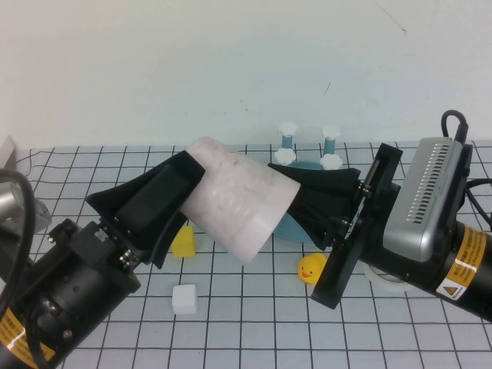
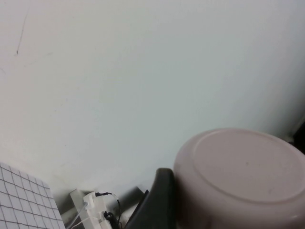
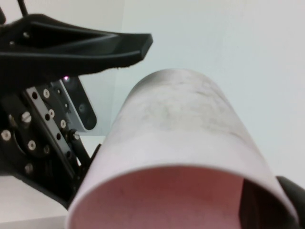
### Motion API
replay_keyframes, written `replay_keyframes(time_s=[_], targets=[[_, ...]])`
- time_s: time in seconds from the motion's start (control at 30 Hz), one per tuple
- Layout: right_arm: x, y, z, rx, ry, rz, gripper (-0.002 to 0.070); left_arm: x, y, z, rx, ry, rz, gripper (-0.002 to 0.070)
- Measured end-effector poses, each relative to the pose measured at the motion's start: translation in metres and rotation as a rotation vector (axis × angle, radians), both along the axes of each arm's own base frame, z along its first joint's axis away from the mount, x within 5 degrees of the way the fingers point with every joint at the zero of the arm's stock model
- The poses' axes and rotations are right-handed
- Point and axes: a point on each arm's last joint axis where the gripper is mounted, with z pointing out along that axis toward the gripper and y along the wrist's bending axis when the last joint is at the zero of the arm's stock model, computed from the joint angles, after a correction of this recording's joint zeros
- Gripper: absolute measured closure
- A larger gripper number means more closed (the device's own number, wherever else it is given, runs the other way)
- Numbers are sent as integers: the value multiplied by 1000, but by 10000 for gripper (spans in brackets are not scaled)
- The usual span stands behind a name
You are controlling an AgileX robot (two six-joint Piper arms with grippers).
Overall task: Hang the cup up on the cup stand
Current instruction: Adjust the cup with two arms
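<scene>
The pale pink cup [image 1: 238, 204] hangs tilted in the air above the table, base toward my left arm and mouth toward my right. My right gripper [image 1: 288, 181] is shut on the cup's rim [image 3: 181, 124], with one finger inside the pink mouth and the other outside [image 3: 291, 193]. My left gripper [image 1: 191, 192] is open around the cup's base [image 2: 243, 176]; one finger [image 2: 161, 200] lies beside it, and the other stands clear of the wall. The cup stand [image 1: 290, 224], a blue dish with white-knobbed pegs, stands on the table behind the cup, partly hidden.
On the gridded table below lie a yellow duck [image 1: 310, 268], a yellow block [image 1: 183, 243] and a white cube [image 1: 184, 299]. A white tape roll [image 1: 382, 278] peeks out under my right arm. A grey object [image 1: 8, 154] sits at the far left edge.
</scene>
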Motion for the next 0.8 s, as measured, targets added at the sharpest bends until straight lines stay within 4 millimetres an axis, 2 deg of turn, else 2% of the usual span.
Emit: replay_keyframes(time_s=[0.4,0.5,0.6,0.8], targets=[[0,0,0,-6,-6,4,660,0,0,0,22,-23,12,-15],[-1,0,0,-7,-7,6,660,0,0,0,25,-27,14,35],[-1,1,0,-5,-13,12,660,0,0,0,32,-31,18,158],[-2,0,-1,-18,-22,22,660,0,0,0,42,-38,22,154]])
